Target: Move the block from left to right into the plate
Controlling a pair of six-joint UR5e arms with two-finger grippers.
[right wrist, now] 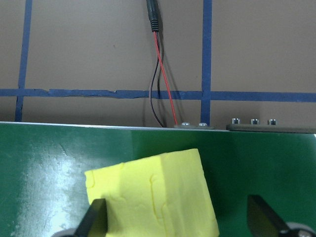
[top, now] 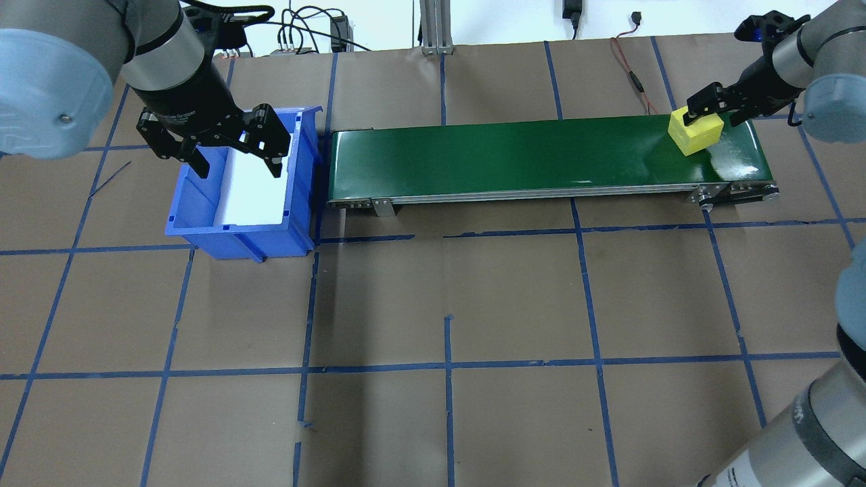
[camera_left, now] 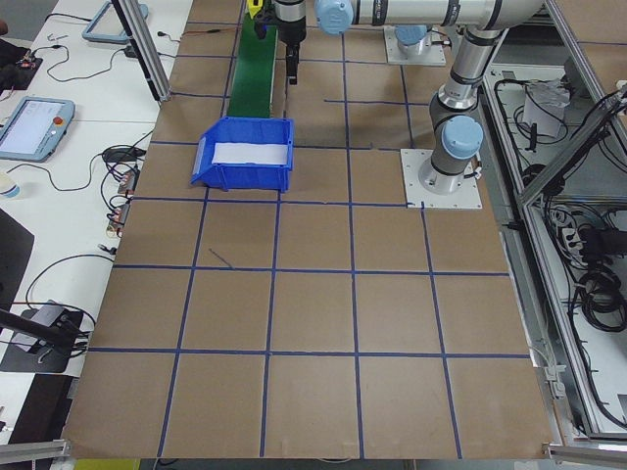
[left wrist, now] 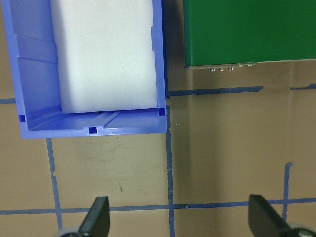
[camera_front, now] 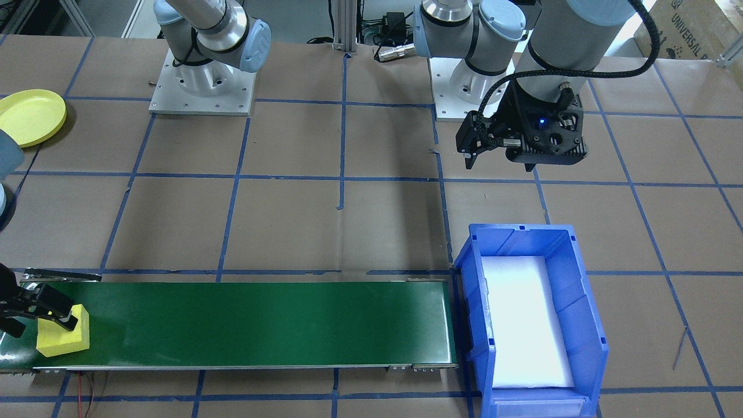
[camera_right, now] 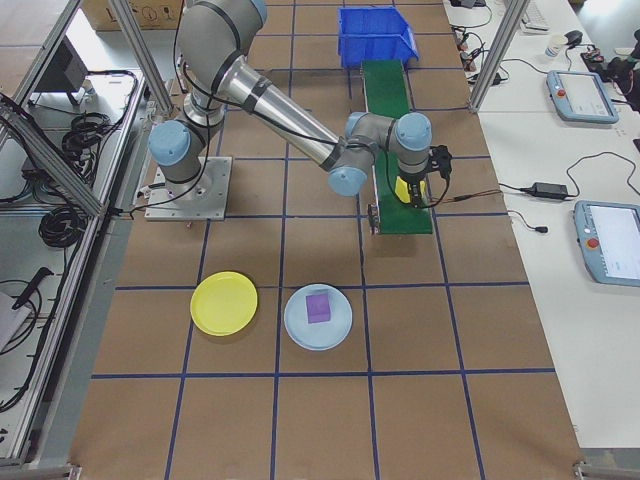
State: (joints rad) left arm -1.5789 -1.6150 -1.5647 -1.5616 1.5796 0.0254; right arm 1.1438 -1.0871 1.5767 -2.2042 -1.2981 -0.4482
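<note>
A yellow block (top: 695, 130) lies on the right end of the green conveyor belt (top: 528, 152). My right gripper (top: 714, 116) is open and low around the block (right wrist: 153, 197): one finger (right wrist: 94, 219) is at its side, the other finger (right wrist: 261, 219) stands well apart. A yellow plate (camera_right: 224, 303) lies bare on the table on my right; beside it a light blue plate (camera_right: 318, 316) holds a purple block. My left gripper (top: 237, 162) hovers open above the table beside the blue bin (top: 237, 233), holding nothing.
The blue bin (camera_front: 592, 325) with a white liner sits against the belt's left end. A red and black wire (right wrist: 160, 74) runs off behind the belt. The yellow plate (camera_front: 29, 116) also shows at the table's edge. Blue tape lines grid the brown tabletop.
</note>
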